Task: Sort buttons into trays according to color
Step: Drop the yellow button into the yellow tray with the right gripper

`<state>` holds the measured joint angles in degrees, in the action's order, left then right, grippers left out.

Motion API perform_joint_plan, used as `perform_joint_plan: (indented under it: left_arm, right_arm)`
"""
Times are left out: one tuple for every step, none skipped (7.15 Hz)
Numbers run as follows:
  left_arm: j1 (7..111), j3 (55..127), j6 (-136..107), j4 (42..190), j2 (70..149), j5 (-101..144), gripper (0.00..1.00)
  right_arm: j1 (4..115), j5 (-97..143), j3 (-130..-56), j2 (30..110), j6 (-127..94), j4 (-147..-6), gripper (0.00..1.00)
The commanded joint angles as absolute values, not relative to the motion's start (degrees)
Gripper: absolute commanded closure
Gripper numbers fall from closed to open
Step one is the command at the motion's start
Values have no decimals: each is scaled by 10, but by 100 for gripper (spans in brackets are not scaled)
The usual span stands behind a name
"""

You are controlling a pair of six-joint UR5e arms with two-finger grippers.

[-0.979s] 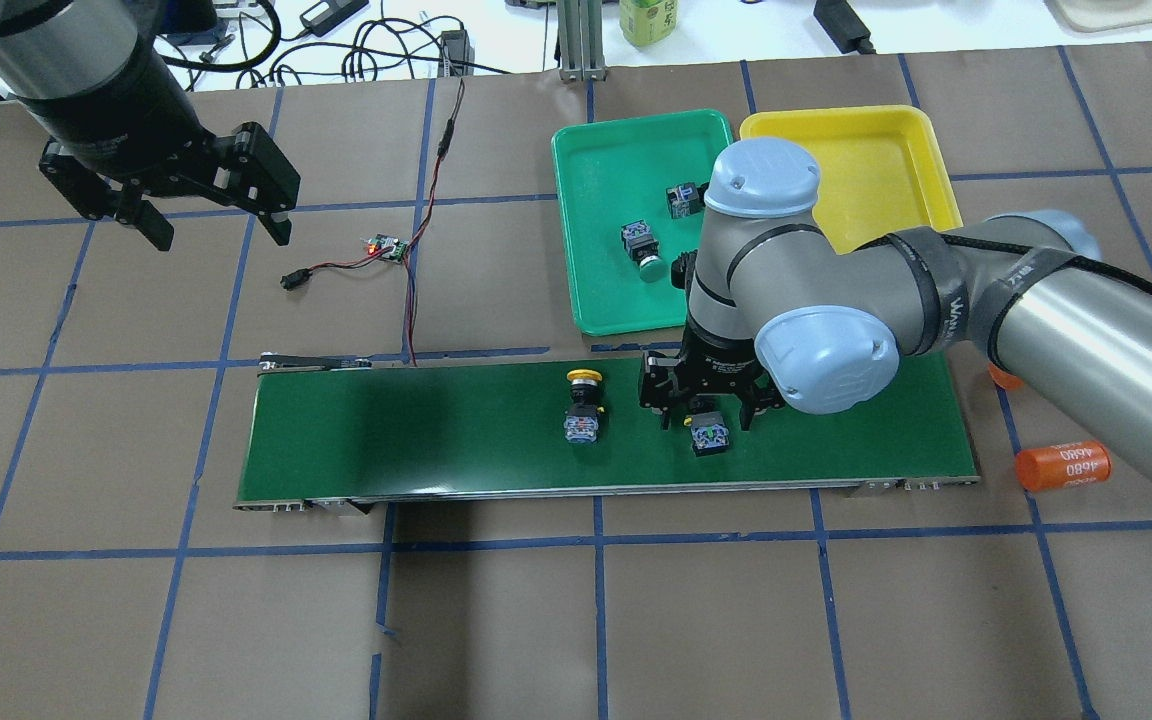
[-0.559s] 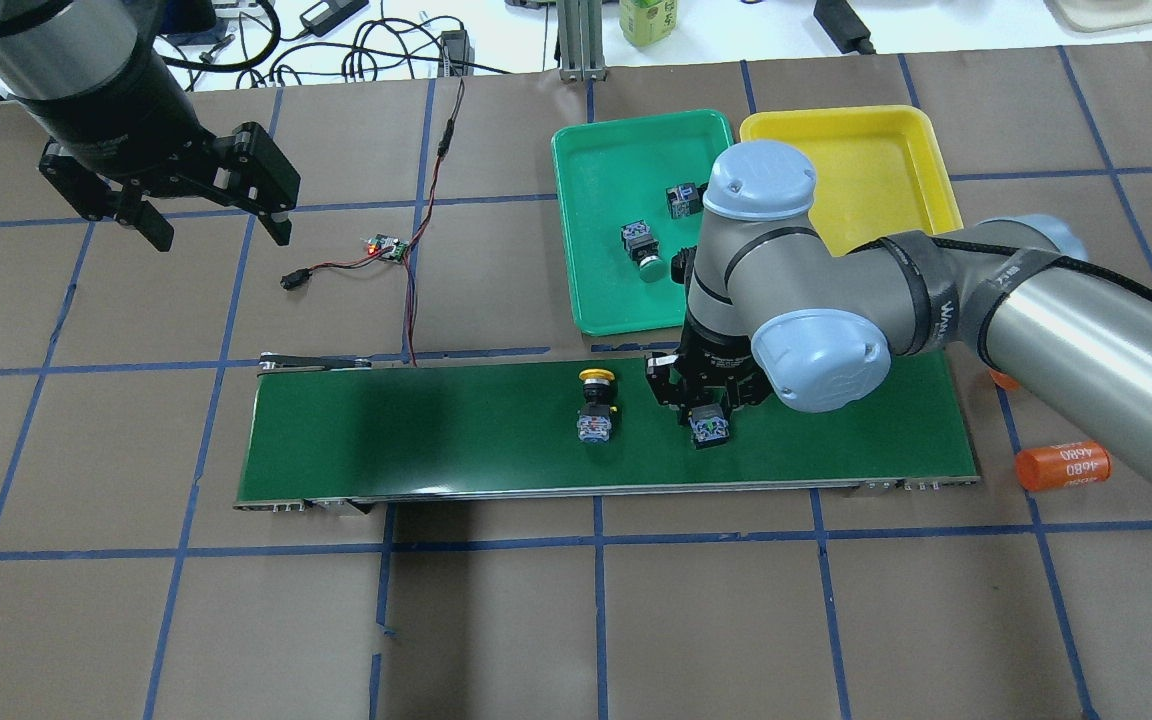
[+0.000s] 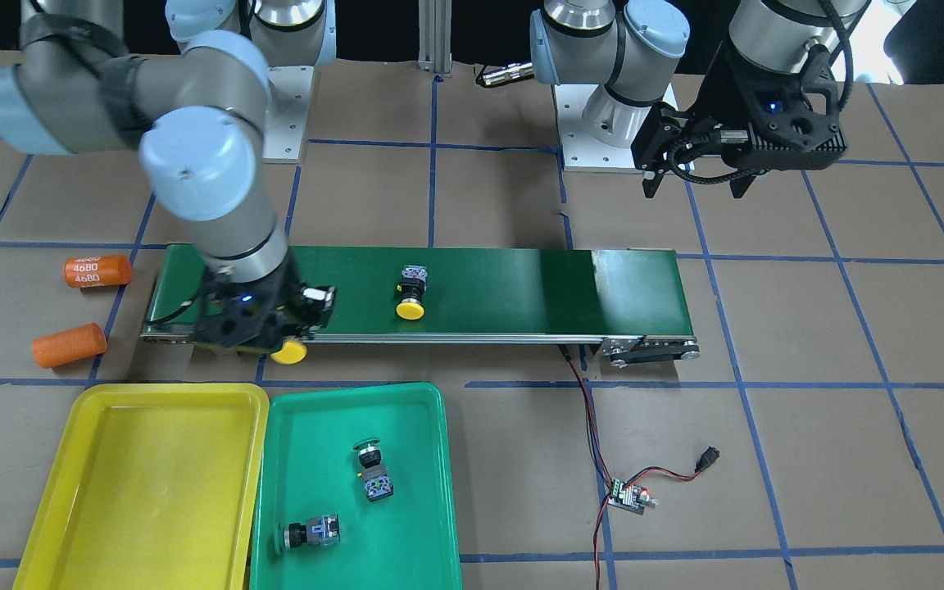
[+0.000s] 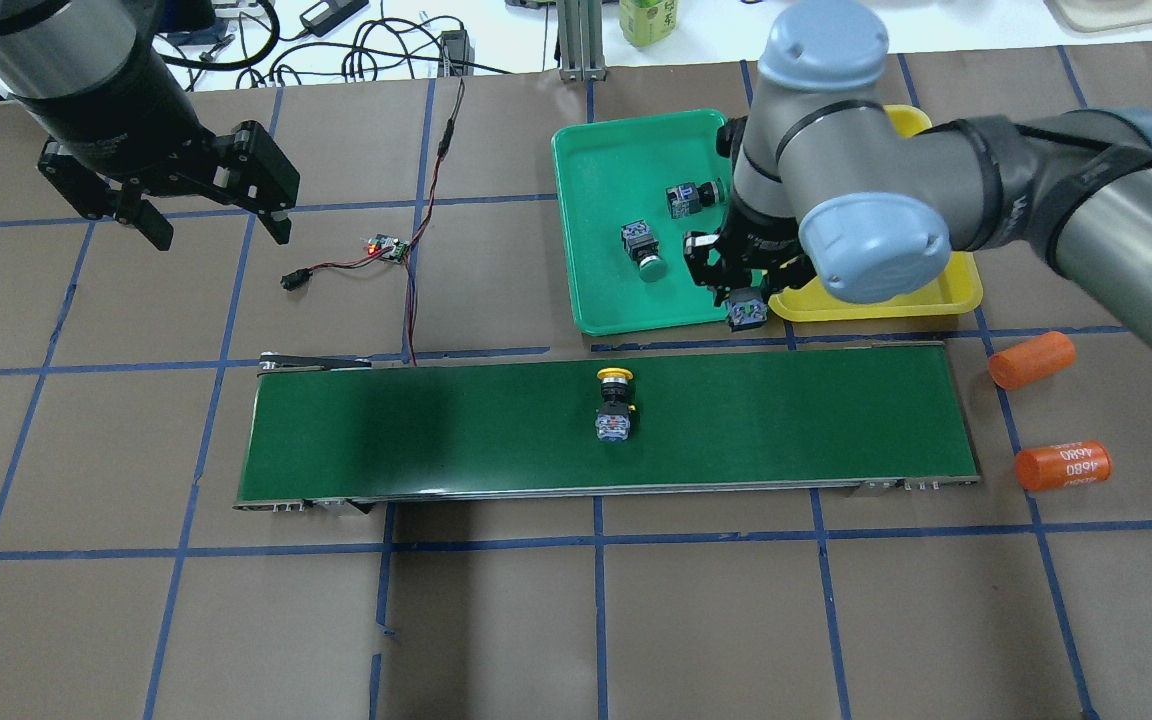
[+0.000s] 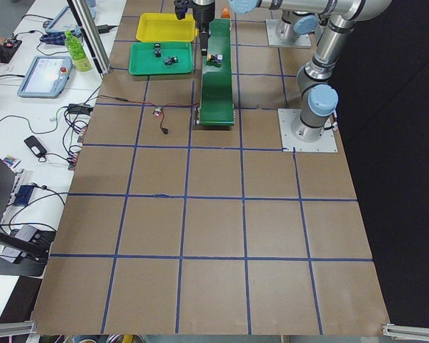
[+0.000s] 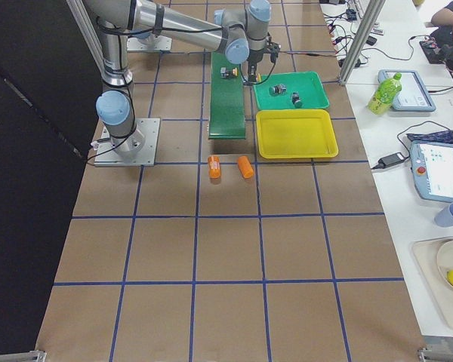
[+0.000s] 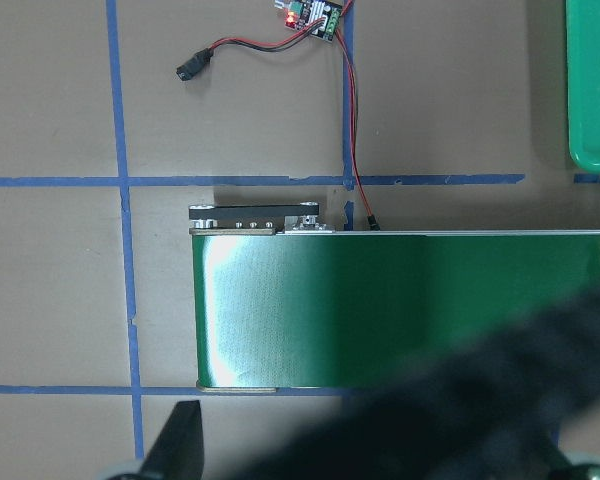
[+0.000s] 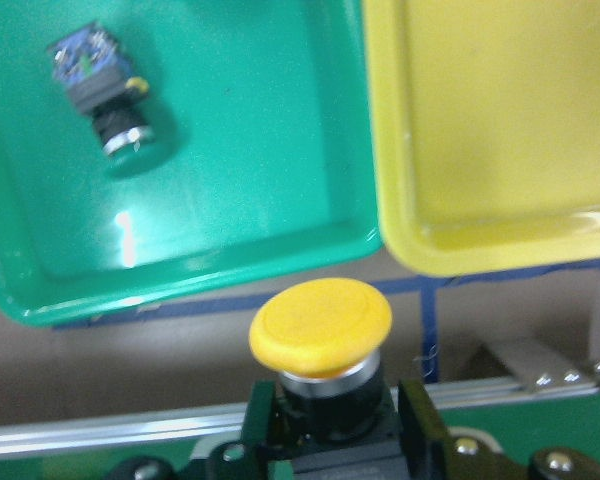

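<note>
My right gripper (image 4: 742, 292) is shut on a yellow-capped button (image 8: 320, 325), held above the strip of table between the conveyor belt (image 4: 436, 430) and the near corners of the green tray (image 4: 606, 160) and yellow tray (image 4: 866, 150). Its cap (image 3: 288, 352) shows in the front view. A second yellow button (image 4: 614, 400) lies on the belt. Two green buttons (image 4: 642, 250) (image 4: 691, 197) lie in the green tray. The yellow tray holds nothing that I can see. My left gripper (image 4: 218, 237) is open and empty, far left above the table.
Two orange cylinders (image 4: 1031, 360) (image 4: 1063, 466) lie right of the belt's end. A small circuit board with red-black wires (image 4: 388, 248) lies left of the green tray, its wire running to the belt's left end.
My right gripper shut on the yellow button, lifted it off the belt and carried it toward the trays. The other yellow button drifted right along the belt. The left arm stayed still.
</note>
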<state>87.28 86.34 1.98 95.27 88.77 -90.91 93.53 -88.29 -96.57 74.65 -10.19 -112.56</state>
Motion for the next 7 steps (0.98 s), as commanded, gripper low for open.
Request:
perform_joint_plan:
  left_arm:
    - [873,863,19,953,888,-909,0]
    - [874,862,18,953,889,-911,0]
    - [874,861,18,954,886,-906,0]
    - [874,861,18,954,887,-904,0]
    - [874,862,19,954,887,-908,0]
    - [874,863,26,954,887,-911,0]
    - [874,861,19,953,889,-911,0]
  right_arm:
    - [841,-886,-914,661,-28,-1183,100]
    - [839,-886,-904,615,-33,-1240,100]
    - [839,-885,-902,579,-36,-1275,91]
    - [839,-875,-901,579,-36,-1275,2]
    - [838,-876,-901,583,-29,-1269,0]
    - [840,-876,-903,606,-29,-1259,0]
    - [846,-877,-902,655,-30,-1188,0]
